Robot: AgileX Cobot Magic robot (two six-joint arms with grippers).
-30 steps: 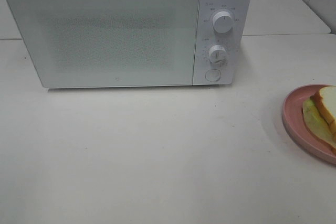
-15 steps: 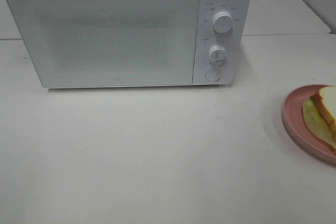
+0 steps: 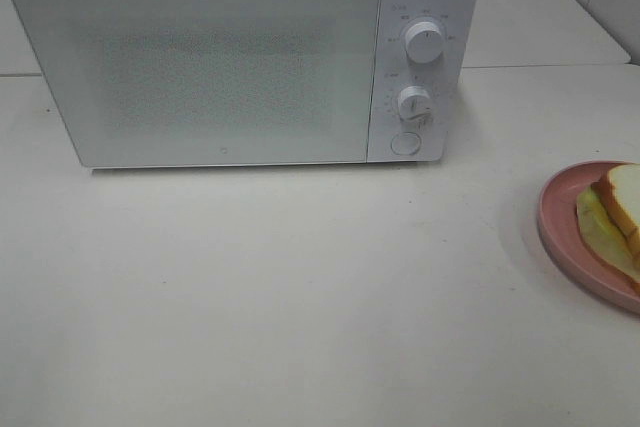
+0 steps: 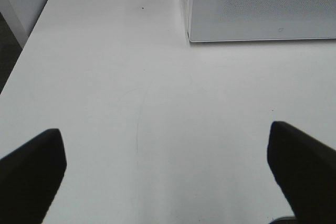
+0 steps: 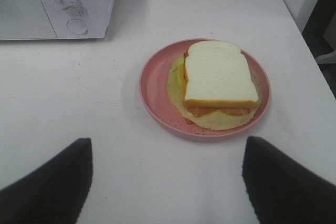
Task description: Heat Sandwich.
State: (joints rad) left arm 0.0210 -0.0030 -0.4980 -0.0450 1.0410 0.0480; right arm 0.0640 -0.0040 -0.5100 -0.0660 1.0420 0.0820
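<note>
1. Neither gripper shows in the exterior high view. We see a white table (image 3: 300,297) carrying a white microwave (image 3: 240,57), door closed, two knobs (image 3: 424,42) and a round button on its panel. A second tabletop lies behind, and a pale wall stands at the far right corner. At the right edge a pink plate (image 3: 556,222) and the sandwich (image 3: 622,202) are cut off by the frame.
2. Left wrist view: left gripper (image 4: 167,169) released, its dark fingers (image 4: 31,166) spread wide over bare table with nothing between them. Only the microwave's lower door corner is visible. A faint curved line marks the surface; dark floor shows past the table edge.
3. Right wrist view: right gripper (image 5: 167,182) open, empty, short of the plate. We see the sandwich whole on the plate, lettuce and yellow filling showing under the white top slice. Only the microwave's panel corner appears.
</note>
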